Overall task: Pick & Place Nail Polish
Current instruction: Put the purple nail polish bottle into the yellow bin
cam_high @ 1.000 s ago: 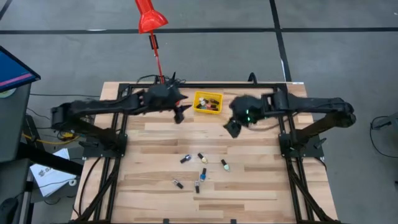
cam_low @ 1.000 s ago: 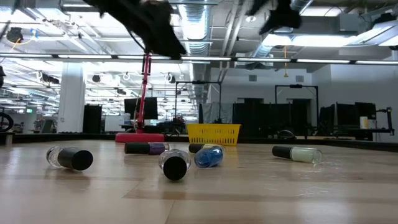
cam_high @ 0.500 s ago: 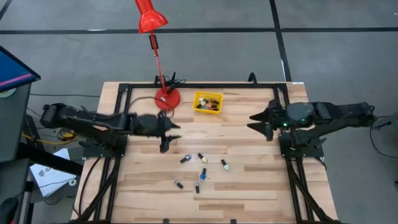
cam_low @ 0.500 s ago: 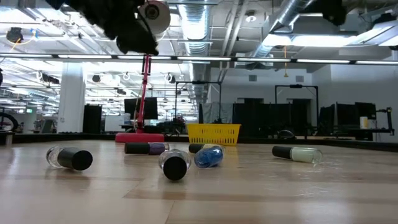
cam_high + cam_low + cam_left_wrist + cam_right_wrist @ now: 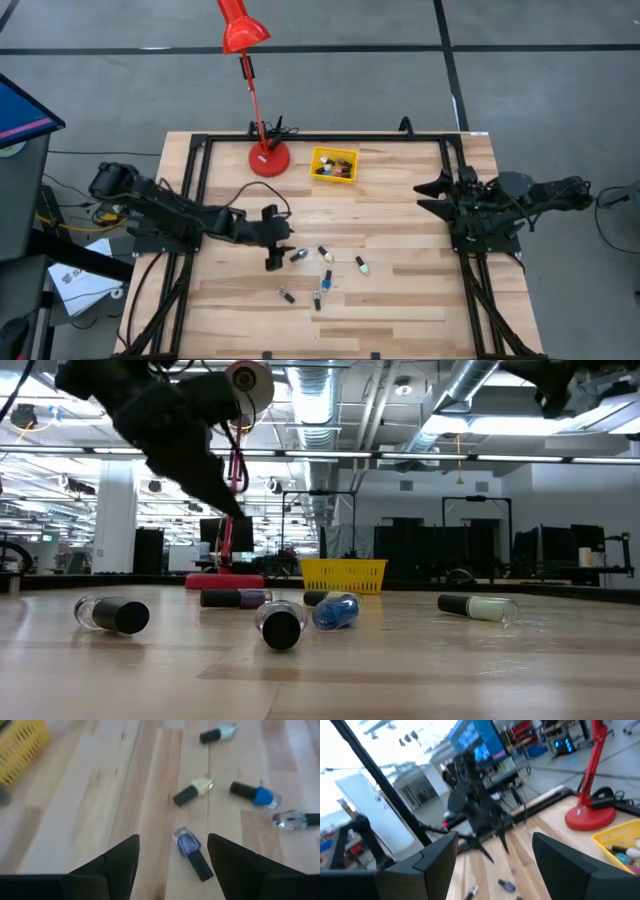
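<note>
Left hand (image 5: 172, 865) spread wide above purple nail polish bottle (image 5: 192, 852) lying on tabletop (image 5: 130, 795). Risk: round bottle rolls aside (neighbours near). Right hand (image 5: 430, 195) wide, parked at the right edge.

6 nail polish bottles (image 5: 324, 271) lie loose on the bench (image 5: 400, 280) near 1 yellow bin (image 5: 334, 165); 2 arms.

no readable text, no labels, no brand marks, no numbers
</note>
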### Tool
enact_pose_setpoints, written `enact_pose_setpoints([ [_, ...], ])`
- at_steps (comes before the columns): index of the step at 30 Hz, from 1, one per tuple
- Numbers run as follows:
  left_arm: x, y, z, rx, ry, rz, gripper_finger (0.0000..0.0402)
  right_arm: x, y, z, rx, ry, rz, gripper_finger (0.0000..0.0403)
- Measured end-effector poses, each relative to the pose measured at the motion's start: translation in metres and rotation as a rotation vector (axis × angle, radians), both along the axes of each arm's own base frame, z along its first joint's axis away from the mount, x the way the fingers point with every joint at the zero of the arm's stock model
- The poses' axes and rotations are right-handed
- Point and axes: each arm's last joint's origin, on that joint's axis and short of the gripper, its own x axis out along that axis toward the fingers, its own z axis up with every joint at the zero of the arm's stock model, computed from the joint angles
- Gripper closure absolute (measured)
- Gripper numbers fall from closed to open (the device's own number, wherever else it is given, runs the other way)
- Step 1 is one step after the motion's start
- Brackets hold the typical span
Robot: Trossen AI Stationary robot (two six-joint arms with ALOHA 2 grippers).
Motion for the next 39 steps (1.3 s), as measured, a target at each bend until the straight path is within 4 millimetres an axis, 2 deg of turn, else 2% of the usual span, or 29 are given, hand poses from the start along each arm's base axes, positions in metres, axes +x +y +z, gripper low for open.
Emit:
enact_pose_setpoints([
  [7,0.008,-0.021,-0.036,-0.050,0.070,0.084,0.0167,-0.010,-0.002,-0.015,-0.032,-0.032,0.007,0.0155],
  [13,0.016,-0.031,-0.054,-0.064,0.054,0.088,0.0167,-0.022,-0.005,-0.026,-0.063,-0.087,0.028,0.0158],
  [17,0.017,-0.030,-0.060,-0.045,0.073,0.104,0.0167,-0.032,-0.007,-0.030,-0.052,-0.148,0.039,0.0177],
  [23,0.018,-0.028,-0.064,-0.035,0.070,0.158,0.0167,-0.025,-0.005,-0.037,-0.055,-0.129,0.038,0.0213],
  [25,0.018,-0.028,-0.065,-0.042,0.070,0.163,0.0167,-0.021,-0.004,-0.047,-0.068,-0.075,0.041,0.0222],
  [29,0.018,-0.029,-0.065,-0.044,0.070,0.163,0.0167,-0.019,-0.004,-0.056,-0.086,-0.082,0.044,0.0241],
  [34,0.017,-0.030,-0.065,-0.043,0.073,0.158,0.0167,-0.010,-0.001,-0.078,-0.094,-0.080,0.076,0.0292],
  [39,0.017,-0.030,-0.065,-0.042,0.075,0.158,0.0167,0.000,0.003,-0.107,-0.104,-0.063,0.128,0.0379],
])
